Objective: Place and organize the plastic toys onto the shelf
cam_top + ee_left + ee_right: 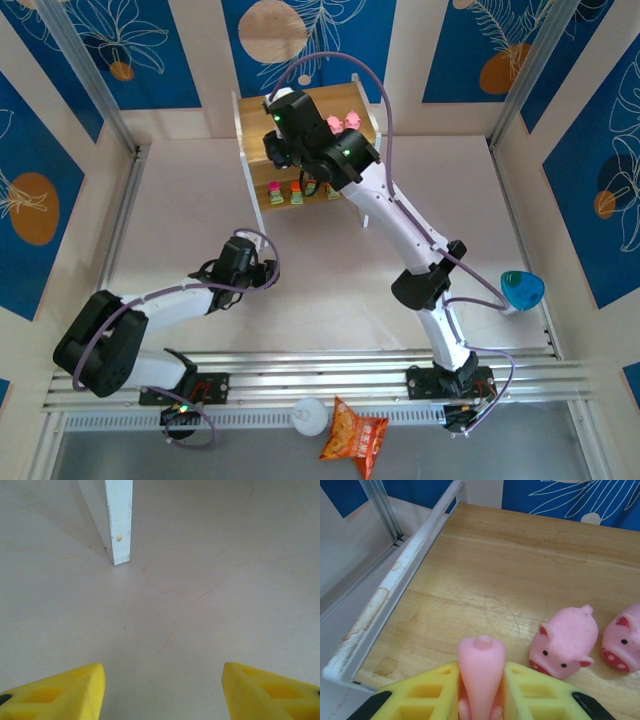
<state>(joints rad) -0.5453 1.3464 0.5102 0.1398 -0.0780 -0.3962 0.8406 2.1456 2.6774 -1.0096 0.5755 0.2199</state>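
Right claw [481, 692] opening around a pink pig [481, 662], held low over the top board [495, 570] of the shelf [252, 150], toward its left side. A second pig [565, 642] and a third pig [622, 642] stand on the board just right of it, close together. Blocky toys [296, 192] sit in a row on the lower tier. The pig looks like soft squeezy rubber: light, smooth, not fragile. Pinch across the body as now; it may spring or roll on release. There is bare board left and behind. The white side rail [395, 585] marks the left edge with a drop beyond, and the near edge seems close. Left claw [162, 695] roughly half open, holding nothing, over bare tabletop [210, 595] near a shelf leg [119, 520].
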